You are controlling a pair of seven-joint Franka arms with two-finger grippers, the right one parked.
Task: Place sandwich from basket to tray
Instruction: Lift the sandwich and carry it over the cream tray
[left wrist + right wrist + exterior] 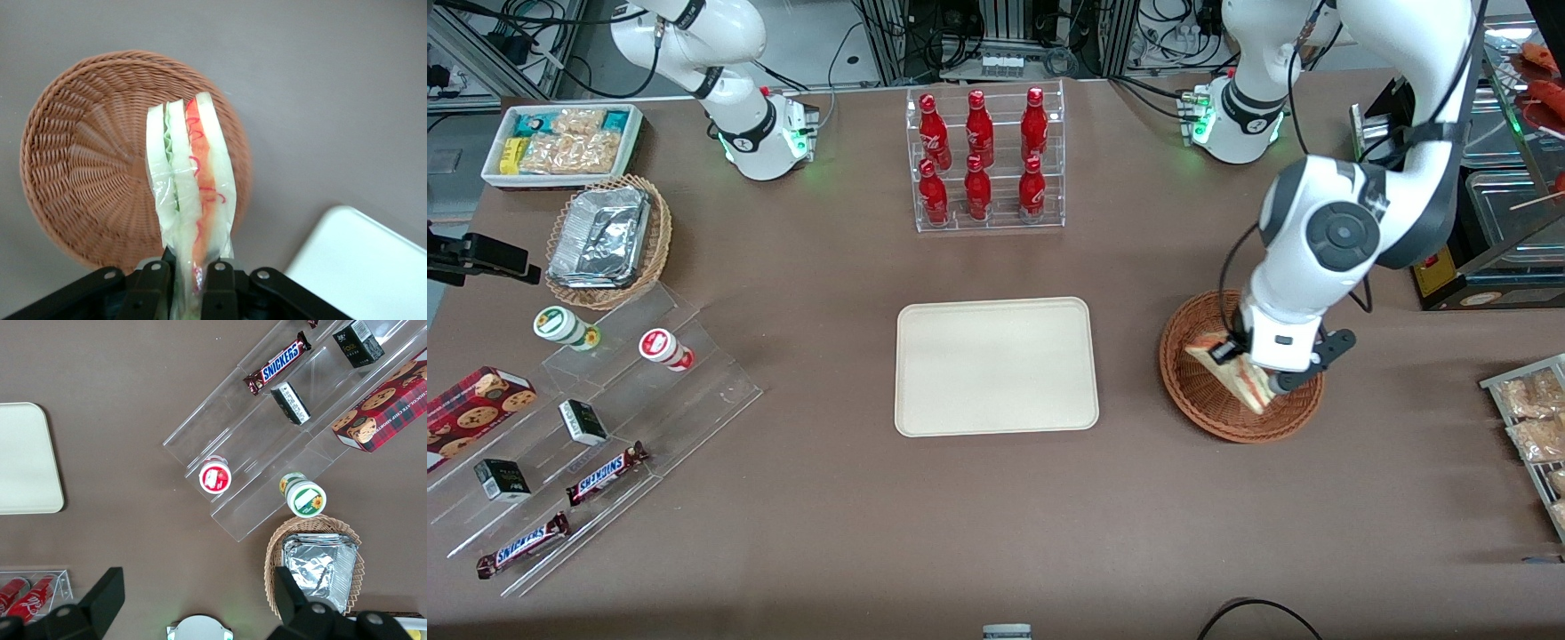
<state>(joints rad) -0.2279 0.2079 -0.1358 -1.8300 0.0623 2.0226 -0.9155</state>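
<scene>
My left gripper (1249, 366) hangs over the reddish-brown wicker basket (1200, 404) at the working arm's end of the table. It is shut on the sandwich (1227, 366), a clear-wrapped wedge of white bread with orange-red and green layers. The wrist view shows the sandwich (190, 187) sticking out from between the black fingers (220, 287), lifted above the basket (80, 173), which has nothing else in it. The cream-beige tray (996, 366) lies flat and bare at the table's middle, beside the basket; its corner (360, 267) shows in the wrist view.
A clear rack of red bottles (983, 160) stands farther from the front camera than the tray. Toward the parked arm's end are a tan basket of foil containers (605, 240), a white bin of snacks (560, 142) and acrylic steps with candy (596, 427). Packets (1529, 418) lie at the working arm's edge.
</scene>
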